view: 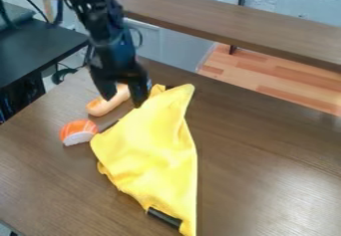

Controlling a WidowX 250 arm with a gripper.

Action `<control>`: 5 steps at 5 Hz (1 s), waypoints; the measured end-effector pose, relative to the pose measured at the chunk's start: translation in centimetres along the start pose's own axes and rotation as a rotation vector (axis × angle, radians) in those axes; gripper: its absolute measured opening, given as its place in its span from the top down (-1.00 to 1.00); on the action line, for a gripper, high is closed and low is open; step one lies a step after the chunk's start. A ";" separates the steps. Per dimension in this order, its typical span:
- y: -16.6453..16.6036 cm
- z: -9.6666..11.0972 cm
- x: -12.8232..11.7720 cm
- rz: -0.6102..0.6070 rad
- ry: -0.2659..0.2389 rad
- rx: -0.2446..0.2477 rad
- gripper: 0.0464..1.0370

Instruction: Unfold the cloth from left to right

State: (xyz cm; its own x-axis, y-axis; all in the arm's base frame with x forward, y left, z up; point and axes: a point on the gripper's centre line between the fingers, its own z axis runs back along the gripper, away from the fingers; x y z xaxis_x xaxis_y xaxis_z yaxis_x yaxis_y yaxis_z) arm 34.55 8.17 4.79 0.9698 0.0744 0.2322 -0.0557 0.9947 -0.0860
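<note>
The yellow cloth (150, 153) lies folded on the brown table, its narrow upper corner at the back and its lower tip near the front edge of the view. My gripper (122, 101) hangs over the table at the cloth's upper left, with its two fingers apart. The right finger is beside or just over the cloth's upper left edge; whether it touches cannot be told. No cloth shows between the fingers.
A peach-coloured sausage-like toy (102, 106) lies behind and below the gripper. An orange and white sushi toy (79, 132) sits by the cloth's left corner. A black object (164, 217) pokes out under the cloth's lower end. A raised wooden shelf (233, 23) runs behind.
</note>
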 end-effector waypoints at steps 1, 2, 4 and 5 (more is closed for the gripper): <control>1.7 -1.4 1.0 -0.037 -0.032 0.031 -0.93; 3.3 -1.8 1.0 -0.051 -0.041 0.058 -0.93; 5.8 -2.4 0.7 -0.065 0.004 0.119 -0.93; 6.4 -3.7 0.3 -0.060 0.035 0.176 -0.93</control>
State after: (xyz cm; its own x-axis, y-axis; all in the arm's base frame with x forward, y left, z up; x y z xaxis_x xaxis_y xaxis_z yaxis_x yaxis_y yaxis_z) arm 35.34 14.31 0.69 0.9802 0.0151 0.1976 -0.0352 0.9945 0.0986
